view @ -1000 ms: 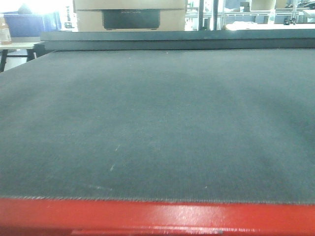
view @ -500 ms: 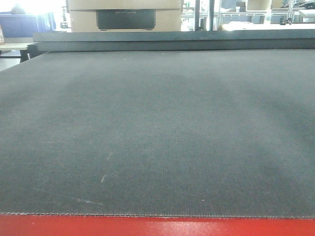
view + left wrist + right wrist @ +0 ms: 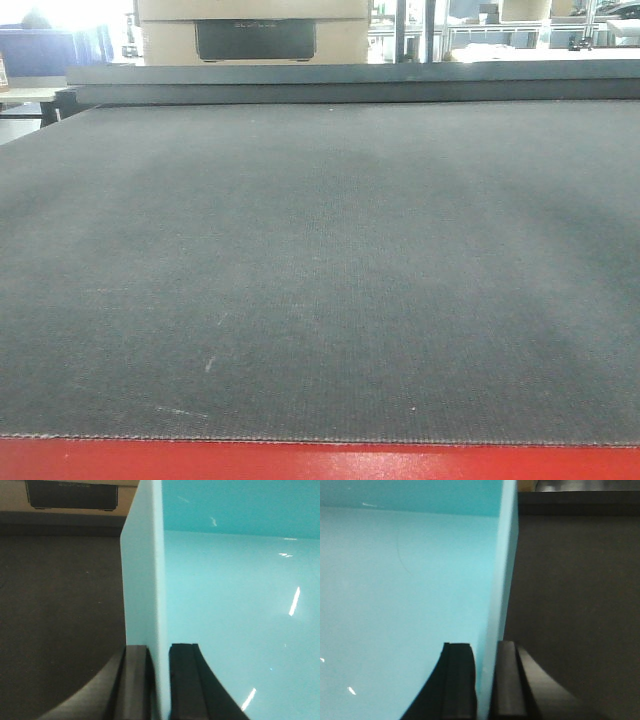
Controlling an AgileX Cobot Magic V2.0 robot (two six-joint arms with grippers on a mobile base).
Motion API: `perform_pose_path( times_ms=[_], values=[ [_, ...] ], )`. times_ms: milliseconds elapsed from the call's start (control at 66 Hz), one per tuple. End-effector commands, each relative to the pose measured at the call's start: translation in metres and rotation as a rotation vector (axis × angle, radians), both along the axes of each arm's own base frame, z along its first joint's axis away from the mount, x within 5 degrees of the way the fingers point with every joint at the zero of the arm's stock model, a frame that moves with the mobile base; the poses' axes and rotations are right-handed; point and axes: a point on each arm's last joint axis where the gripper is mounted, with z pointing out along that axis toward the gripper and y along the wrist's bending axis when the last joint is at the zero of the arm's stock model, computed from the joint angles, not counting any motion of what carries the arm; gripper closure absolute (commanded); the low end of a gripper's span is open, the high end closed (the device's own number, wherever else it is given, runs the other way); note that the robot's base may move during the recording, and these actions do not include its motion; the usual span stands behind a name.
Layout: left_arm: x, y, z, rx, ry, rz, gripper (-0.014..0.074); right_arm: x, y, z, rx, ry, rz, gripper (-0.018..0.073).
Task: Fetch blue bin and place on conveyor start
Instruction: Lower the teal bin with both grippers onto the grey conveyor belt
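The left gripper (image 3: pixel 159 652) is clamped on one side wall of the blue bin (image 3: pixel 240 605), a black pad on each face, and the right gripper (image 3: pixel 485 650) pinches the opposite wall likewise, both seemingly pointing forward.

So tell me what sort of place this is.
Probably a warehouse or factory line: a wide grey conveyor belt with a red front edge, a cardboard box beyond it, and metal racking behind.

The left pincer (image 3: pixel 159 655) clamps the bin (image 3: pixel 230 600) by its wall, one black finger (image 3: pixel 134 680) outside and the other inside. Right of the wall shows the glossy turquoise interior; left of it lies the dark belt (image 3: pixel 55 610), with a tan box (image 3: pixel 12 500) beyond
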Motion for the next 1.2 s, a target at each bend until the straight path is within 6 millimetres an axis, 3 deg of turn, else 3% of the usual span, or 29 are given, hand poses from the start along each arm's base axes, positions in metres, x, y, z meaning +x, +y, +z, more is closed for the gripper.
perform_pose_path(
  times_ms=[0,394,561,727,985,1182],
  values=[
    [-0.006,0.004,0.015,-0.013,-0.096,0.009,0.0708,-0.003,-0.006,0.008,-0.029,-0.047,-0.020,0.0711],
    [-0.006,0.004,0.015,-0.014,-0.092,0.009,0.0708,-0.003,-0.006,0.007,-0.026,-0.043,-0.018,0.0711],
    [-0.010,0.005,0.000,0.033,0.066,0.008,0.0708,-0.009,-0.003,-0.003,-0.044,0.089,0.020,0.0711],
    [-0.006,0.004,-0.039,0.084,0.209,0.009,0.0708,-0.005,-0.002,-0.033,-0.056,0.221,0.035,0.0711],
    [0.002,0.001,-0.134,0.118,0.316,0.004,0.0708,0.001,-0.005,-0.111,-0.053,0.340,-0.007,0.0711],
    [0.000,0.001,-0.174,0.110,0.332,0.003,0.0708,0.000,-0.007,-0.150,-0.053,0.361,-0.043,0.0711]
  ],
)
